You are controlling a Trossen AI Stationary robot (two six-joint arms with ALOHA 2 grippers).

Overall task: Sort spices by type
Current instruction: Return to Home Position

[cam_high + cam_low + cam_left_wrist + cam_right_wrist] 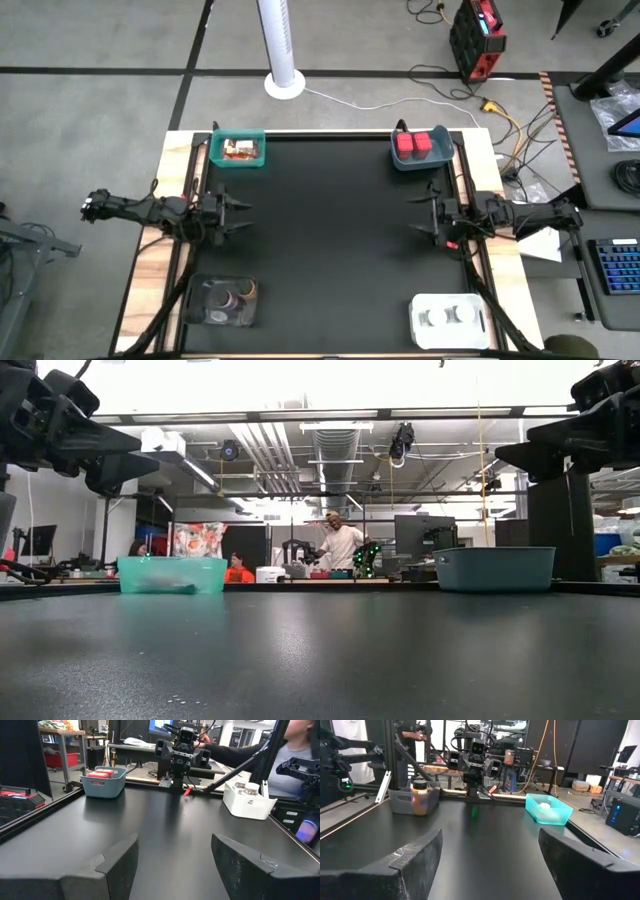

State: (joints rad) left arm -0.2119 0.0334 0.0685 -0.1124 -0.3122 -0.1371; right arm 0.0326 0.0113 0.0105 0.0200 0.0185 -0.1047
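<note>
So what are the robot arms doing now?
Nothing is being held. The left gripper and right gripper wait at the table's sides, jaws open. Everything looks sorted: packets in the teal bin, red boxes in the blue-grey bin, jars in the clear tray, white-capped bottles in the white tray.

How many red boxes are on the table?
2. Both red boxes sit side by side in the blue-grey bin, top right in the high view; more could hide underneath.
</note>
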